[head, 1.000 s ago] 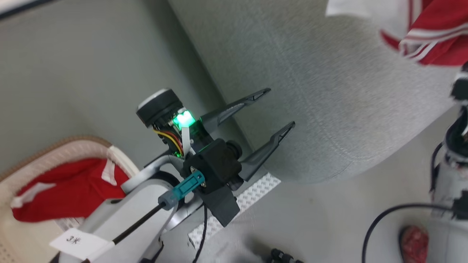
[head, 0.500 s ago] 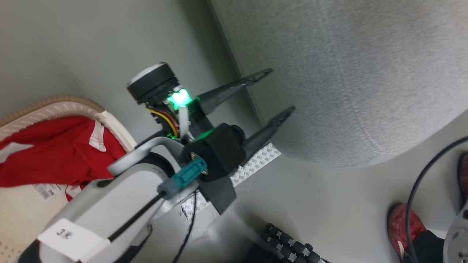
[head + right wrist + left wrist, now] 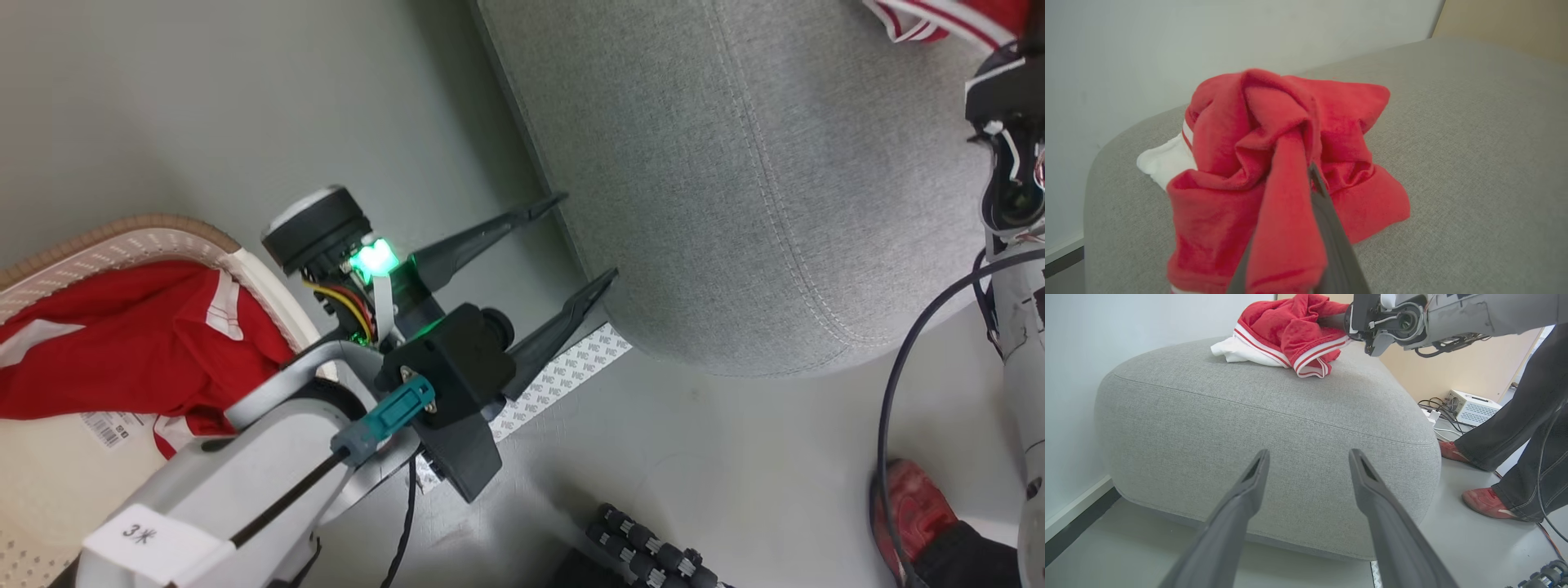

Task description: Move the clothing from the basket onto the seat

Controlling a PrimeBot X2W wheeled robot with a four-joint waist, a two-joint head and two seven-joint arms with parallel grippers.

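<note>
Held clothing: red garment [image 3: 1274, 163], white-striped hem, bunched on the seat top, one fold drawn up between the right jaws; white cloth [image 3: 1229, 349] touching it, left of those jaws.
Right gripper [image 3: 1310, 171]: clenched on that red fold.
Seat [image 3: 1249, 428]: grey woven, rounded; top under the right jaws, side wall ahead of the left jaws, apart from them.
Left gripper [image 3: 588, 235]: released, jaws spread wide, nothing between them.
Basket [image 3: 147, 237]: behind the left jaws; cream, brown rim.
Basket contents: second red garment [image 3: 122, 343], white trim; sticker [image 3: 106, 426] on the bottom.
Floor strip [image 3: 563, 380]: white patterned tape beneath the left jaws.
Person: dark trouser legs [image 3: 1515, 428], red shoes [image 3: 1484, 502], right of the left jaws.
</note>
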